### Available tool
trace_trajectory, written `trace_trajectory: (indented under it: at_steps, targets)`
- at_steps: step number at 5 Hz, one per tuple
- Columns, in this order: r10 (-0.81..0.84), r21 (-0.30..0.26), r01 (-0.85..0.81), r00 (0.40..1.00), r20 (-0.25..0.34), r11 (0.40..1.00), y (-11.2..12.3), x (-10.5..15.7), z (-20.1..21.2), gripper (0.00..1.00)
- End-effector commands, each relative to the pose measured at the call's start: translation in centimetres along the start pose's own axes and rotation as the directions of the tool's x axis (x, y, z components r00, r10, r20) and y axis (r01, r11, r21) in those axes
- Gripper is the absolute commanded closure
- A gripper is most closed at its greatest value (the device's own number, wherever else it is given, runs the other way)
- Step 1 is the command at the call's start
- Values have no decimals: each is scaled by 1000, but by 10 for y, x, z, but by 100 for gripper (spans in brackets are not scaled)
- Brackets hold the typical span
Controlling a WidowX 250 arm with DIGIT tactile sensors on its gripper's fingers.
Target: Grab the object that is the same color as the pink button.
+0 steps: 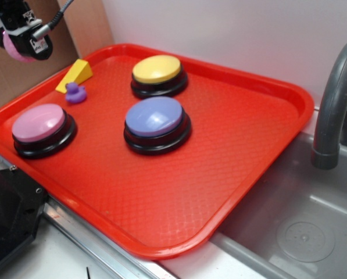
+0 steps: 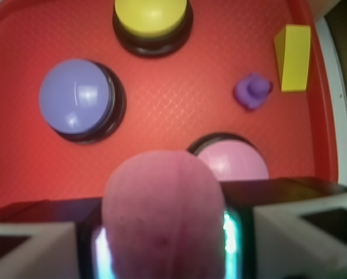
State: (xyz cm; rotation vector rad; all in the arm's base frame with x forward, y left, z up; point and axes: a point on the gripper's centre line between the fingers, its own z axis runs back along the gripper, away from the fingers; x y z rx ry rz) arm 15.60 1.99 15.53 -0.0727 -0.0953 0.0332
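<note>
My gripper (image 1: pixel 19 43) hangs high above the tray's far left corner, shut on the pink ball (image 1: pixel 14 51). In the wrist view the pink ball (image 2: pixel 163 218) fills the lower middle, blurred, squeezed between the two jaws. The pink button (image 1: pixel 38 123) sits on its black base at the tray's left edge, well below the gripper; the pink button (image 2: pixel 232 161) peeks out just behind the ball.
On the red tray (image 1: pixel 243 151) stand a lavender-blue button (image 1: pixel 156 118), a yellow button (image 1: pixel 157 70), a yellow wedge (image 1: pixel 75 74) and a small purple duck (image 1: pixel 75 93). A grey faucet (image 1: pixel 335 99) and sink (image 1: pixel 301 232) lie to the right.
</note>
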Motion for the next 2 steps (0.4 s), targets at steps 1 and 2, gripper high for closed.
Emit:
trace_trajectory:
  at_steps: [1, 2]
  targets:
    - [-85, 57, 84, 996, 18, 995, -5, 34, 15, 100]
    - [-69, 56, 67, 997, 27, 996, -5, 30, 11, 100]
